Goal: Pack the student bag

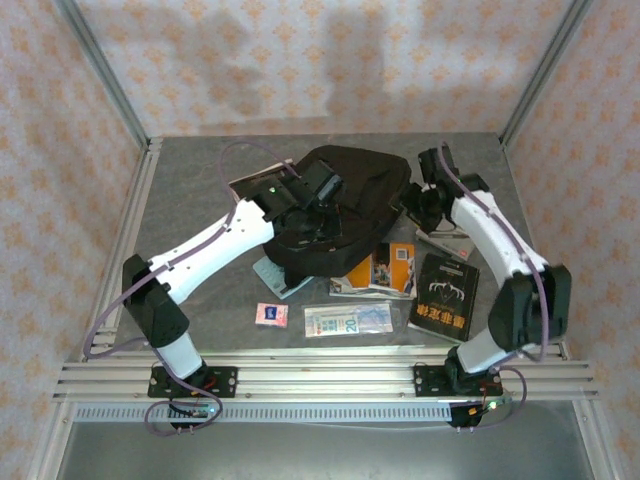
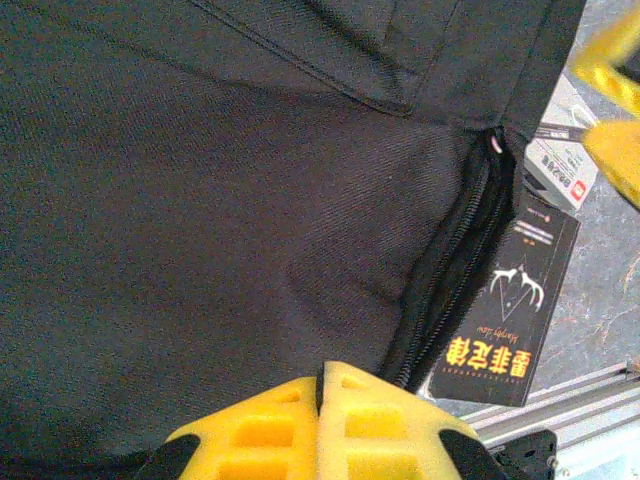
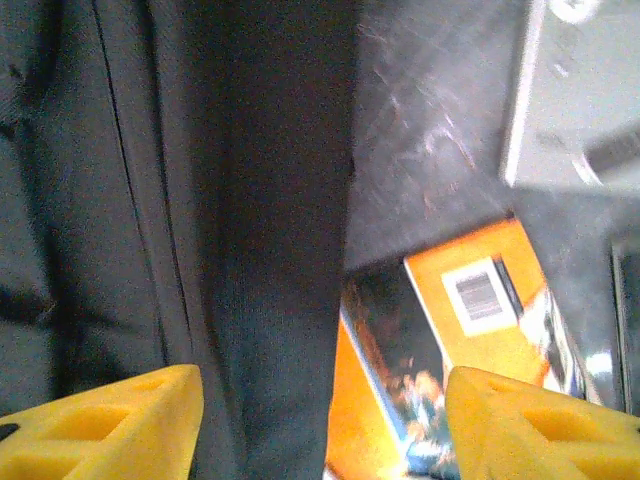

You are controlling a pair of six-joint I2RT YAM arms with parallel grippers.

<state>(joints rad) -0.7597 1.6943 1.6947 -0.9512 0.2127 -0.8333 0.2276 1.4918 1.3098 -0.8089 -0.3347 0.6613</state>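
The student bag [image 1: 350, 185], large and black, lies at the middle back of the table. My left gripper [image 1: 318, 213] rests on its front part. In the left wrist view its yellow fingertips [image 2: 350, 400] are pressed together on the bag [image 2: 200, 200], with a thin dark fold of fabric pinched between them, beside the zip [image 2: 460, 270]. My right gripper [image 1: 422, 203] hangs by the bag's right side. Its fingers [image 3: 100, 420] stand wide apart over the bag's edge [image 3: 270, 250] and an orange book [image 3: 480, 300], gripping nothing.
In front of the bag lie an orange book [image 1: 385, 268], a black book [image 1: 445, 295], a flat banknote-printed item [image 1: 347, 319] and a small pink packet [image 1: 271, 314]. A light blue book [image 1: 272, 276] pokes out from under the bag. A dark book [image 1: 252, 183] lies back left.
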